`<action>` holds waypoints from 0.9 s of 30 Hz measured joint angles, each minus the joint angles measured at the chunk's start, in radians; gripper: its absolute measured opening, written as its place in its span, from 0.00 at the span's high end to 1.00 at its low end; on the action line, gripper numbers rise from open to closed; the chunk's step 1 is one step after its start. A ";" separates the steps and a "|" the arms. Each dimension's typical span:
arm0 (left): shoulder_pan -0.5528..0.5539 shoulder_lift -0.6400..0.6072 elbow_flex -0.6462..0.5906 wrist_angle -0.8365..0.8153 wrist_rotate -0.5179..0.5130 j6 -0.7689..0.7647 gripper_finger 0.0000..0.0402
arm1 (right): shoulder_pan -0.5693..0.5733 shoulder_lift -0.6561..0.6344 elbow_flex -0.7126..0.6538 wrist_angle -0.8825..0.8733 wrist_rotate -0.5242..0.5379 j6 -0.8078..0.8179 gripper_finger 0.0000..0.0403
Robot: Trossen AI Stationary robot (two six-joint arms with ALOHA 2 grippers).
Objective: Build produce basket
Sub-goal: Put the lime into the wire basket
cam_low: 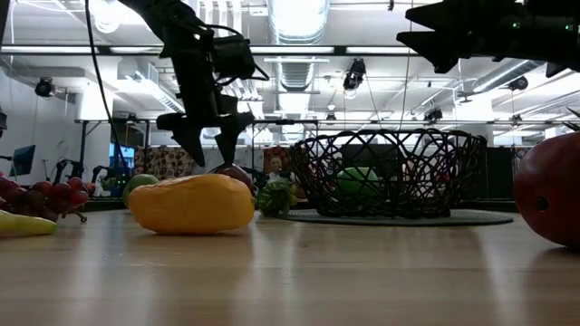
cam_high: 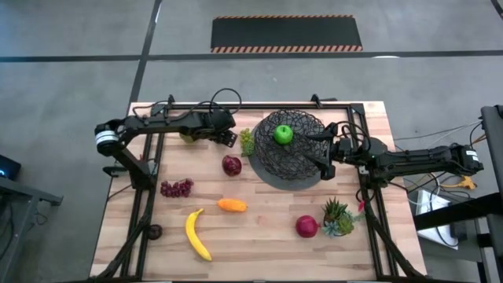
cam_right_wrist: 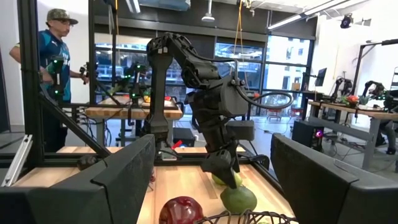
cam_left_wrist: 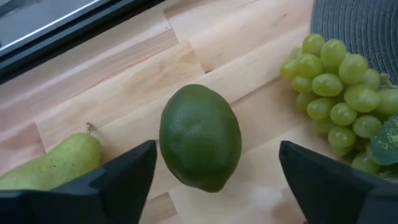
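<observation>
Left wrist view: left gripper (cam_left_wrist: 214,180) spread wide over lime (cam_left_wrist: 200,137) beside basket (cam_high: 271,169); right gripper (cam_high: 324,149) spread above basket rim.

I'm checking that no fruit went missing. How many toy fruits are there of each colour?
Green: 4, green apple, lime, pear, green grapes
Red: 2, red apples
Purple: 1, purple grapes
Yellow: 1, banana
Orange: 1, orange piece
Total: 9

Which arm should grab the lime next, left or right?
Left. The left gripper hangs open directly over the lime, fingers either side, beside the pear. The right gripper is open over the basket, the basket between it and the lime.
</observation>
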 joint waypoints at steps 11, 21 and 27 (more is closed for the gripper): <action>-0.001 0.000 -0.018 0.032 0.013 0.016 0.12 | 0.000 0.000 0.000 0.000 0.000 -0.001 0.25; 0.006 0.016 -0.037 0.053 -0.007 -0.008 0.12 | 0.000 0.000 0.000 0.000 0.000 -0.001 0.24; 0.007 0.021 -0.059 0.090 -0.018 -0.010 0.12 | 0.000 0.000 0.000 0.001 -0.001 0.000 0.25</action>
